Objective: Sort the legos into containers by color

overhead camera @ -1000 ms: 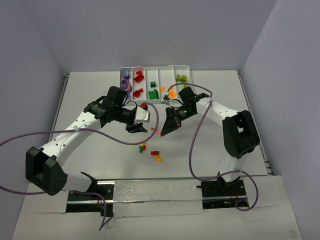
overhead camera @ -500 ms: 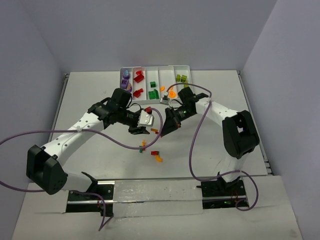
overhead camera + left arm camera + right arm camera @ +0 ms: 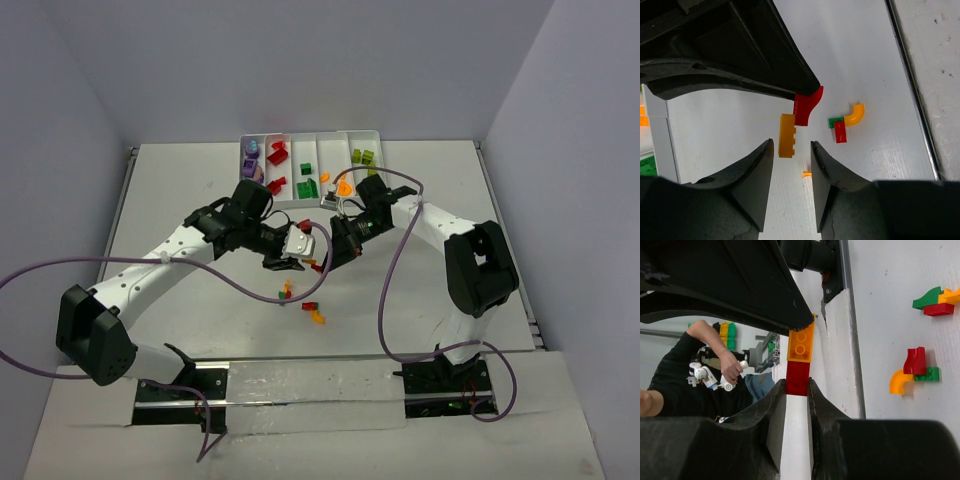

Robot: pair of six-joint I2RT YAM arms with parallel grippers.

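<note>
Right fingers [image 3: 775, 415] clench a red-and-orange lego stack [image 3: 799, 365] at the top view's centre, below the white tray [image 3: 328, 148]; left fingers [image 3: 752, 180] stand released, flanking its orange brick [image 3: 786, 135].

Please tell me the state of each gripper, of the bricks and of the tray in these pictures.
Right gripper: shut on the red brick.
Red brick: held, joined to the orange brick.
Orange brick: free end between the fingers of the left gripper, not yet gripped.
Left gripper: open.
Tray: partly filled, bricks grouped by color.
Loose bricks: lying outside the tray, some joined.
</note>
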